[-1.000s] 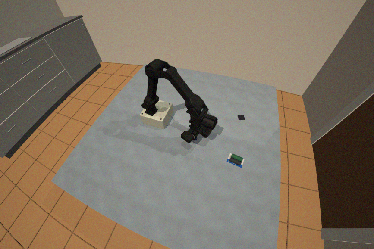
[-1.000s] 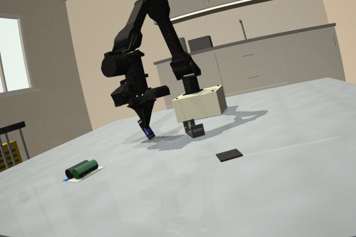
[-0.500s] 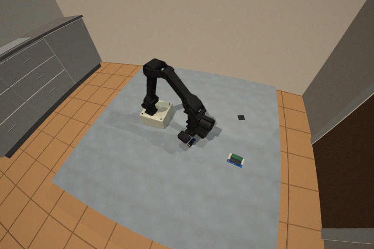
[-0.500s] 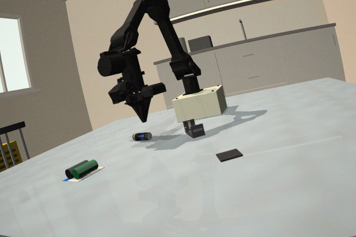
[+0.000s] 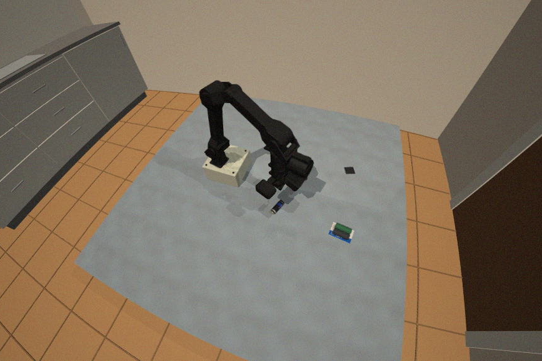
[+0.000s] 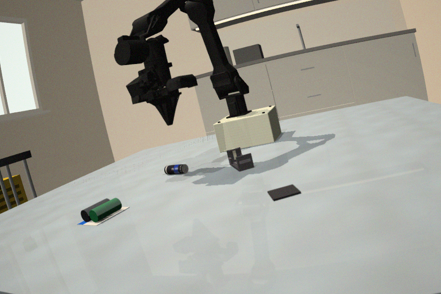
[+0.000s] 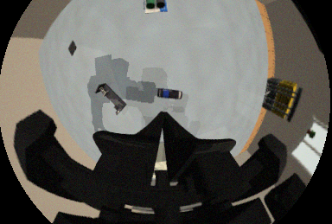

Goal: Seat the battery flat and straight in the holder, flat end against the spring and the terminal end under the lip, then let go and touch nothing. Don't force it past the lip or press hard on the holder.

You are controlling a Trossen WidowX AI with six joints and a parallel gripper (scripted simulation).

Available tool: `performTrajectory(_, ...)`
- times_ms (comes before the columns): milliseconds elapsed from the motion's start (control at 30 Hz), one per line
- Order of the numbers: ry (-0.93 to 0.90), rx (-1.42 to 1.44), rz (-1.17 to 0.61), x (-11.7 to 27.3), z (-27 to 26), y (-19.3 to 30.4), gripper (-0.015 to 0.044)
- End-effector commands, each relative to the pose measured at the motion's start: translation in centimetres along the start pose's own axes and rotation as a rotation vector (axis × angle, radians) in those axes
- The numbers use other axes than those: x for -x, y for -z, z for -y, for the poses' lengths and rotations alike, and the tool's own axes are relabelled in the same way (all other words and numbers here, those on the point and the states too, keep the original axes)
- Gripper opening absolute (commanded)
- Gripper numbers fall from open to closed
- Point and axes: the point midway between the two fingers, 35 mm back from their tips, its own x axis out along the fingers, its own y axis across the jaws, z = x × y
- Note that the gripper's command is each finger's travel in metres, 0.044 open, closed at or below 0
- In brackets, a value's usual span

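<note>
Near the front of the desk (image 6: 349, 214) lie two rolls (image 6: 101, 210) on a card. Farther back, the battery (image 6: 175, 169) lies on its side, pointing left to right, with bare desk all around. The holder (image 6: 240, 159) sits to its right. The tool (image 6: 168, 119) hangs above, closed and holding nothing.

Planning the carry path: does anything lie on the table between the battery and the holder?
Nothing but the arm's shadow: in the exterior view, battery and holder lie apart with only shaded table between; gripper hangs above, shut.
</note>
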Motion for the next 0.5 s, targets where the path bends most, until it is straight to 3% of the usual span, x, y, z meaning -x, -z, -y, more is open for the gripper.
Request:
performTrajectory(0,0.0,0.0,0.003,0.1,0.0,0.0,0.0)
performTrajectory(100,0.0,-0.152,0.0,-0.7,0.2,-0.1,0.0079)
performTrajectory(300,0.0,-0.767,-0.003,-3.4,1.0,-0.2,0.0236)
performTrajectory(467,0.002,-1.28,-0.005,-5.6,1.6,-0.1,0.0236)
